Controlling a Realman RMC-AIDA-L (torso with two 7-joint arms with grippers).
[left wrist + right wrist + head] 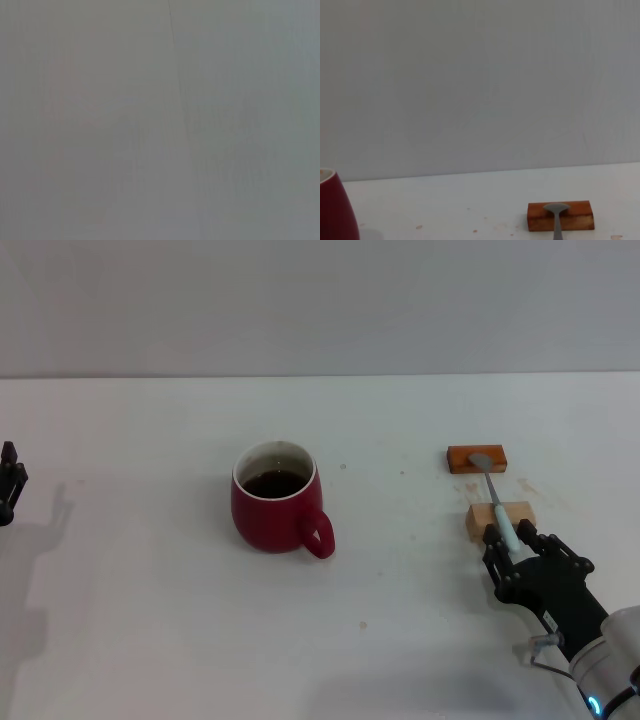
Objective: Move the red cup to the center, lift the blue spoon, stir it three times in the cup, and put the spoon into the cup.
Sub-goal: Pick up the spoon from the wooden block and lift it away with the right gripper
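The red cup stands near the middle of the white table with dark liquid in it, its handle turned toward me and to the right. Its side also shows in the right wrist view. The blue spoon lies bridging two blocks, its grey bowl on the farther one. My right gripper sits low at the handle's near end, open, with one finger on each side of the pale-blue handle. My left gripper is parked at the far left edge.
An orange-brown flat block carries the spoon's bowl, and a tan wooden block carries its handle. A bare wall rises behind the table. The left wrist view holds only a plain grey surface.
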